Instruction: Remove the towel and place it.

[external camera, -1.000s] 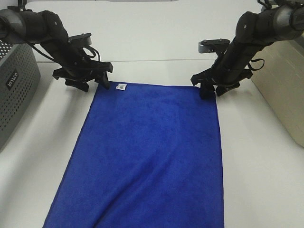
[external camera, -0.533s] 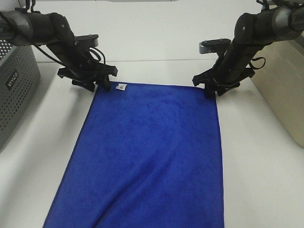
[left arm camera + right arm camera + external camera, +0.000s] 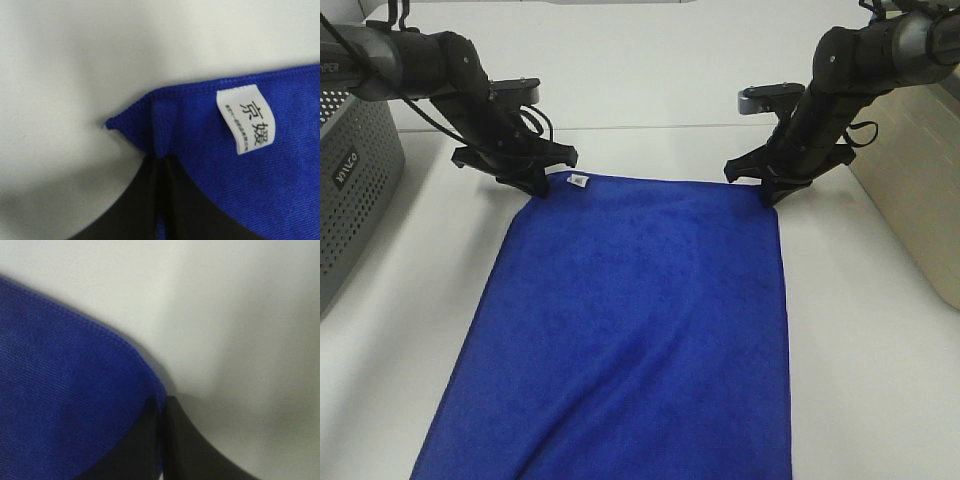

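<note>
I see the large rectangular royal-blue plush microfibre towel (image 3: 630,330) lying spread flat on the white surface (image 3: 880,380). Its long sides run from the arms toward the near edge of the high view, where its near end is cut off by the frame. A few shallow wrinkles cross its lower half.

My left end effector (image 3: 535,185) sits low at the towel's far left corner. In its wrist view the two dark fingers (image 3: 135,200) are pressed together with a fold of blue cloth pinched between them, and the hem puckers up to a small point just beside the tips. The small white fabric tag (image 3: 245,118) with dark printed characters lies flat on the cloth near that grip, outside the fingers.

My right end effector (image 3: 772,193) is down at the far right corner. Its wrist view shows the fingers (image 3: 195,445) closed tight, with the stitched edge of the towel caught between them.

A grey perforated plastic basket (image 3: 350,190) stands at the left edge of the surface, well apart from the towel. A beige box-shaped container (image 3: 915,190) stands at the right edge, also clear of it.
</note>
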Controlling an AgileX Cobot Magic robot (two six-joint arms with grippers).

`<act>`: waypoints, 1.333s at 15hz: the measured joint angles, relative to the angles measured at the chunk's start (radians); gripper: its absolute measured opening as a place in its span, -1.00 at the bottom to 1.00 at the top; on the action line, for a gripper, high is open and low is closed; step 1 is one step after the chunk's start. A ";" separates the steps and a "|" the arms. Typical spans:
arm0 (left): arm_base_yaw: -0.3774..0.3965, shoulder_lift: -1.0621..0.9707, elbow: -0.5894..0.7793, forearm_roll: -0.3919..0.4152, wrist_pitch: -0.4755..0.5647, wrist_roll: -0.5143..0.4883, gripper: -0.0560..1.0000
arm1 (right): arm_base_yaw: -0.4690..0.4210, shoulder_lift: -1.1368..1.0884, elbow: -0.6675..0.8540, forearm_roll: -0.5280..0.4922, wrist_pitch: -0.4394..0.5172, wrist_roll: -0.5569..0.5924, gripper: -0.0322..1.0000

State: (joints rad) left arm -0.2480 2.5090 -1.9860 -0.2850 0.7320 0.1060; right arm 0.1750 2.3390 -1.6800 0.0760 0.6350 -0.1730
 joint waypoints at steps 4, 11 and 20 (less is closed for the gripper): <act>0.000 0.001 0.000 -0.028 0.002 -0.025 -0.89 | 0.000 0.001 0.000 0.000 -0.033 -0.004 -0.90; 0.000 0.012 -0.006 -0.010 -0.114 -0.039 -0.89 | 0.000 0.013 -0.099 -0.114 -0.171 -0.006 -0.90; 0.006 0.015 -0.160 0.157 -0.115 -0.039 -0.89 | 0.000 0.013 -0.101 -0.164 -0.296 -0.011 -0.90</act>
State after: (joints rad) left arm -0.2420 2.5240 -2.1460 -0.1280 0.6170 0.0670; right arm 0.1750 2.3520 -1.7810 -0.0880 0.3390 -0.1840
